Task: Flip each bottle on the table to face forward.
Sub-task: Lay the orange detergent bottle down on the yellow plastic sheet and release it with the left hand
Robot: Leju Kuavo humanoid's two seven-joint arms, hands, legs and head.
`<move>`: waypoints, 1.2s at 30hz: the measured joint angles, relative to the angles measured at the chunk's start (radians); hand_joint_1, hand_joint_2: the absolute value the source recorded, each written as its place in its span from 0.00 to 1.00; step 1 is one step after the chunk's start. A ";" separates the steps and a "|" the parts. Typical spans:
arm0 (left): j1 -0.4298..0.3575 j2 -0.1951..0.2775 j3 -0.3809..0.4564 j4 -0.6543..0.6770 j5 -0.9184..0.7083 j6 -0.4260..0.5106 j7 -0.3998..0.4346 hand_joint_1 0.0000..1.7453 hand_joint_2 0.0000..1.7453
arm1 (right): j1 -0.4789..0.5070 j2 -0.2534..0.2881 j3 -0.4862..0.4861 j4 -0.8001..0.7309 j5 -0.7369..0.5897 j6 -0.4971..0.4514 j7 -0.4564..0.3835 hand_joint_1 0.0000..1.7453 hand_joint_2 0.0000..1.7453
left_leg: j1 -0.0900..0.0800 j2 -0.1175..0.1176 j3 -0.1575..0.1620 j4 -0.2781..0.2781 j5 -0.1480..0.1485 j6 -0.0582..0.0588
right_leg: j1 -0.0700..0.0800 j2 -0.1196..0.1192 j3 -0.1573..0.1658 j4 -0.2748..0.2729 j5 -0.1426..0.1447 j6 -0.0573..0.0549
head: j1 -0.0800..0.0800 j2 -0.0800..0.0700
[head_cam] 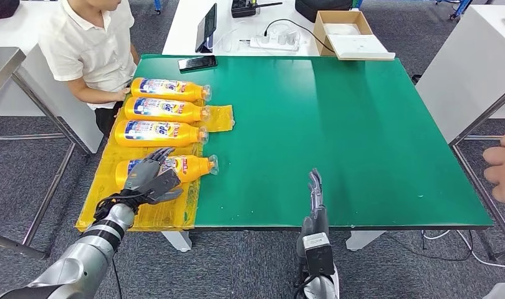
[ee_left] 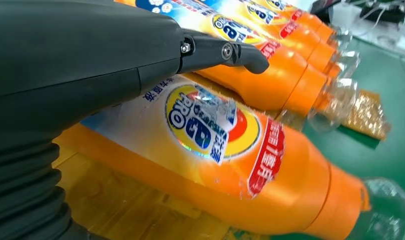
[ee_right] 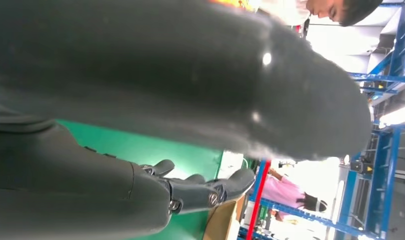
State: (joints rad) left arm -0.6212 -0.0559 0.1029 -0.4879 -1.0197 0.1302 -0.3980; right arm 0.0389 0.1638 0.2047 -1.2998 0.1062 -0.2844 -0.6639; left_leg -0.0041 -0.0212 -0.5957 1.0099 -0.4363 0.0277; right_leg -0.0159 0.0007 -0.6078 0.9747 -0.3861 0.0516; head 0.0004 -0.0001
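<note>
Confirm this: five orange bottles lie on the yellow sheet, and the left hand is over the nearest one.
Not quite. The head view shows four orange bottles on the yellow sheet, not five. The left hand is indeed over the nearest bottle.

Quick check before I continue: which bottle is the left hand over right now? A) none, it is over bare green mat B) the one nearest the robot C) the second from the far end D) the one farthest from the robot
B: in the head view the left hand is spread over the nearest bottle of the four lying on the yellow sheet.
</note>
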 joint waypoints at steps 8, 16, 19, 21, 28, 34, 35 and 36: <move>-0.003 0.020 -0.115 -0.003 0.053 -0.011 0.015 0.00 0.00 | -0.015 0.000 -0.019 0.039 -0.008 0.012 -0.002 0.00 0.00 | 0.001 0.000 0.000 0.000 0.000 0.000 | 0.001 0.000 0.000 0.001 0.000 0.000 | 0.000 0.000; 0.054 0.014 -0.152 -0.067 0.274 0.147 -0.133 0.00 0.00 | -0.015 0.000 -0.041 0.066 -0.007 0.009 -0.003 0.00 0.00 | 0.000 0.001 -0.002 0.000 0.000 0.000 | 0.000 0.000 -0.003 0.001 0.000 0.000 | 0.000 0.000; 0.104 -0.014 -0.153 -0.153 0.438 0.191 -0.204 0.00 0.00 | -0.011 0.001 -0.044 0.067 -0.006 0.001 -0.003 0.00 0.00 | 0.000 0.000 -0.004 0.000 0.000 0.000 | 0.000 0.000 -0.005 0.001 0.000 0.000 | 0.000 0.000; 0.129 -0.030 -0.149 -0.201 0.516 0.162 -0.219 0.00 0.25 | -0.009 0.002 -0.044 0.066 -0.007 -0.008 -0.003 0.00 0.00 | 0.000 0.001 -0.005 0.000 0.000 0.000 | 0.000 0.000 -0.006 0.001 0.000 0.000 | 0.000 0.000; 0.287 -0.163 -0.116 -0.555 1.285 -0.008 -0.144 0.00 1.00 | 0.051 0.015 -0.046 -0.049 -0.099 0.023 -0.003 0.00 0.00 | 0.000 0.001 -0.007 0.000 -0.002 0.000 | 0.000 0.000 -0.008 0.001 -0.001 0.001 | 0.000 0.000; 0.461 -0.196 -0.222 -0.872 1.288 0.112 -0.219 0.00 1.00 | 0.111 0.075 -0.080 -0.188 -0.175 0.121 -0.003 0.00 0.00 | 0.000 0.001 -0.009 0.000 -0.003 0.000 | 0.000 0.001 -0.010 0.001 -0.002 -0.001 | 0.000 0.000; 0.485 -0.196 -0.245 -0.907 1.274 0.127 -0.229 0.00 1.00 | 0.114 0.080 -0.081 -0.189 -0.190 0.124 -0.001 0.00 0.00 | 0.000 0.001 -0.009 0.000 -0.003 0.000 | 0.000 0.001 -0.010 0.000 -0.003 -0.001 | 0.000 0.000; 0.508 -0.196 -0.268 -0.935 1.263 0.139 -0.231 0.00 1.00 | 0.115 0.084 -0.081 -0.184 -0.203 0.120 0.002 0.00 0.00 | 0.000 0.001 -0.009 0.000 -0.004 0.000 | 0.000 0.000 -0.010 0.000 -0.003 -0.001 | 0.000 0.000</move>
State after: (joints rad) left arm -0.1134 -0.2518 -0.1650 -1.4231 0.2435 0.2688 -0.6293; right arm 0.1540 0.2475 0.1237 -1.4840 -0.0969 -0.1642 -0.6622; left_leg -0.0042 -0.0201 -0.6042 1.0102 -0.4398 0.0275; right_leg -0.0158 0.0012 -0.6180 0.9752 -0.3888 0.0507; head 0.0004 -0.0001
